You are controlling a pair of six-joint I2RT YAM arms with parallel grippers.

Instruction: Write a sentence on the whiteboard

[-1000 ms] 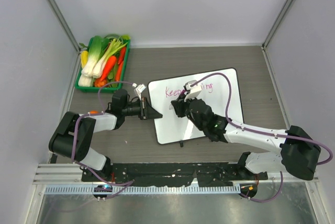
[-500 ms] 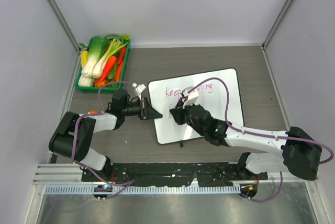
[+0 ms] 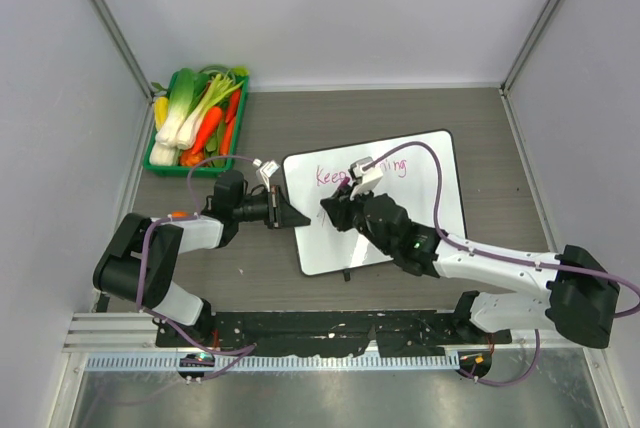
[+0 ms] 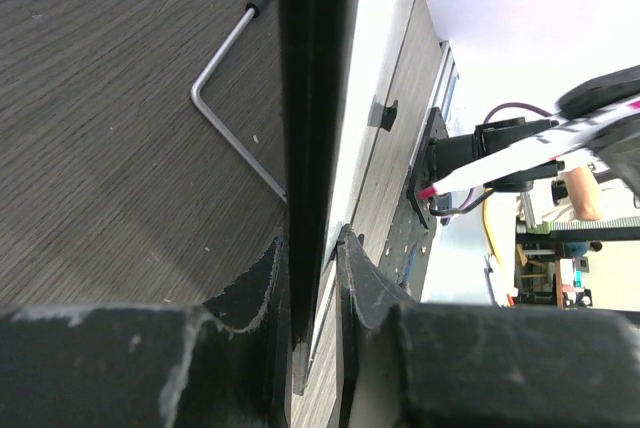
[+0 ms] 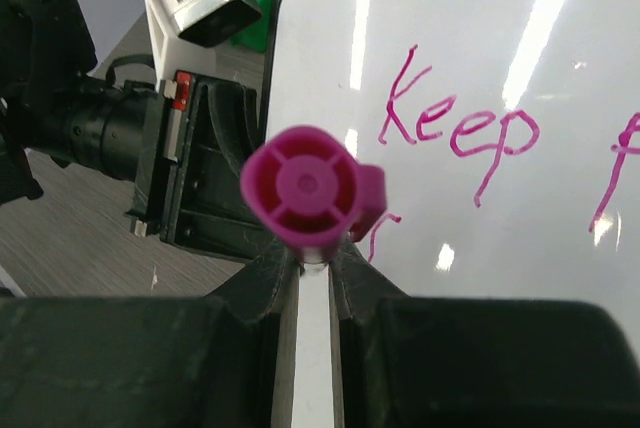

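Observation:
The whiteboard [image 3: 400, 198] stands tilted on the table with pink writing "Keep" and more along its far edge. My left gripper [image 3: 295, 218] is shut on the board's left rim [image 4: 310, 148], which passes edge-on between my fingers. My right gripper [image 3: 335, 210] is shut on a pink marker [image 5: 305, 193] and holds it tilted over the board's left part, under the word "Keep" [image 5: 455, 133]. A short pink stroke [image 5: 380, 233] shows beside the marker. The marker tip [image 4: 428, 191] also shows in the left wrist view.
A green tray [image 3: 196, 123] of toy vegetables stands at the back left. A bent metal rod [image 4: 232, 98] shows behind the board. White walls close in the back and both sides.
My right gripper with the marker drifted toward me and to the left along the board, then slightly back up. A short stroke has appeared under "Keep". My left gripper has not moved.

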